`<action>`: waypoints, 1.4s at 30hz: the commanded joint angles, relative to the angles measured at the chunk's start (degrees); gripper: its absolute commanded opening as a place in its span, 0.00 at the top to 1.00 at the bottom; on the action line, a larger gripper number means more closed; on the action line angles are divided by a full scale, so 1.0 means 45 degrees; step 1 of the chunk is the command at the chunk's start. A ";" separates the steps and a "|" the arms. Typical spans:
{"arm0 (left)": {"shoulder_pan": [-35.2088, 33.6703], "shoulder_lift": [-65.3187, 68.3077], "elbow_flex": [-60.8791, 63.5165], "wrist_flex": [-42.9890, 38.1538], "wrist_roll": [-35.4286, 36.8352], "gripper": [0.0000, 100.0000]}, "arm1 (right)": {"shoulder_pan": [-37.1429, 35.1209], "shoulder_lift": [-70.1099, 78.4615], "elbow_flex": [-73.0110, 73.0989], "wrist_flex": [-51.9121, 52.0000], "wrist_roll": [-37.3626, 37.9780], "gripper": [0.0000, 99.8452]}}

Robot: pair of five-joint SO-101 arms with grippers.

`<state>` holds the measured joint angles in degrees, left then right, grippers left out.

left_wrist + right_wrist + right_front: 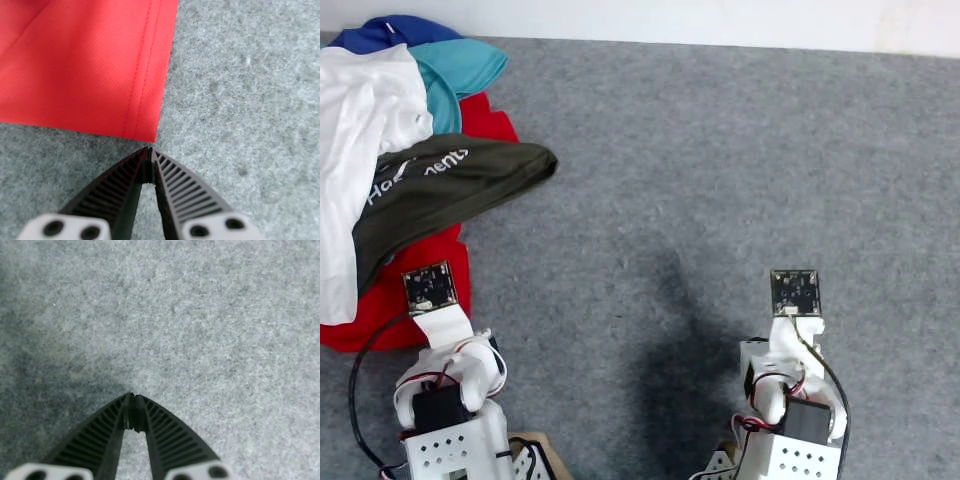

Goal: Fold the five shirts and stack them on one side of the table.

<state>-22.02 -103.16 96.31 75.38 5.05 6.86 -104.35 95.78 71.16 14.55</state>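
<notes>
Several shirts lie heaped at the table's far left: a white shirt (355, 150), a blue one (390, 32), a teal one (455, 70), a dark olive shirt (440, 190) with white print, and a red shirt (390, 300) underneath. My left gripper (150, 152) is shut and empty, its tips just off the hemmed corner of the red shirt (85, 65). In the high view the left arm (432, 290) stands over that red corner. My right gripper (134, 399) is shut with nothing in it, over bare grey felt; its arm (794, 295) sits at the near right.
Grey felt (720, 160) covers the table. The middle and right of it are open room. The arms' white bases (450, 440) stand at the near edge, with cables looping beside them.
</notes>
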 commanded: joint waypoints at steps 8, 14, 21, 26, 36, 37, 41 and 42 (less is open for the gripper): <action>-0.0127 -0.0147 0.0166 0.0059 -0.0078 0.99 | -0.0068 -0.0147 0.1709 0.0107 -0.0098 0.99; -0.0127 -0.0147 0.0166 0.0059 -0.0078 0.99 | -0.0068 -0.0147 0.1709 0.0107 -0.0098 0.99; -0.0127 -0.0147 0.0166 0.0059 -0.0078 0.99 | -0.0068 -0.0147 0.1709 0.0107 -0.0098 0.99; -0.0127 -0.0147 0.0166 0.0059 -0.0078 0.99 | -0.0068 -0.0147 0.1709 0.0107 -0.0156 0.99; -0.0107 -0.0147 0.0166 0.0059 -0.0098 0.99 | -0.0713 -0.0147 0.1690 0.0107 -0.0117 0.99; -0.0107 -0.0147 0.0166 0.0059 -0.0098 0.99 | -0.0713 -0.0147 0.1690 0.0107 -0.0117 0.99; -0.0049 -0.0147 0.0166 0.0059 -0.0078 0.99 | -0.0654 -0.0147 0.1690 0.0107 -0.0117 0.99; 0.0107 -0.0147 0.0166 -0.0059 -0.0078 0.99 | -0.0713 -0.0127 0.1690 0.0107 -0.0098 0.99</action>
<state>-22.02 -103.16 96.31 75.38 5.05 4.04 -104.35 95.78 71.16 14.55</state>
